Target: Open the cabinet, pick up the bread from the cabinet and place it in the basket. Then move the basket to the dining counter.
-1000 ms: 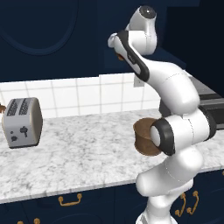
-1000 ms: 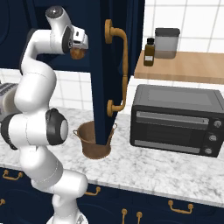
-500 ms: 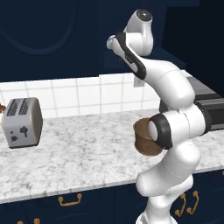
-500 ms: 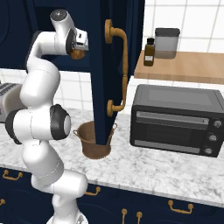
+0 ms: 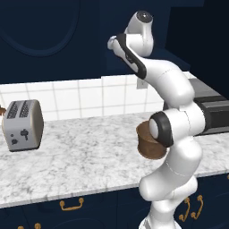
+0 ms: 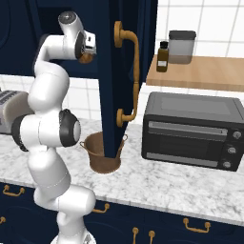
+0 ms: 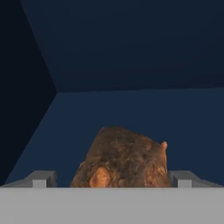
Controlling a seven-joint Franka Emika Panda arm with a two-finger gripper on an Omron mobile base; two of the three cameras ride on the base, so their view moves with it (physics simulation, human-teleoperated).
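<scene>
One bread point(image 7: 123, 159) chunk sits between the gripper point(image 7: 111, 180) fingertips on the navy shelf point(image 7: 131, 113), a pad at each side; whether they pinch it, cannot tell. Bare shelf lies ahead, side wall left. Gripper point(image 6: 86, 50) reaches into the cabinet point(image 6: 125, 71), whose open door edge overhangs the basket point(image 6: 102, 155) on the marble worktop point(image 6: 157, 186), toaster oven point(image 6: 193, 129) near.

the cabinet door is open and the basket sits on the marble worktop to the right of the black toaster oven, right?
Not quite: in the right base view the basket sits to the left of the toaster oven, on the marble worktop below the open cabinet door.
</scene>
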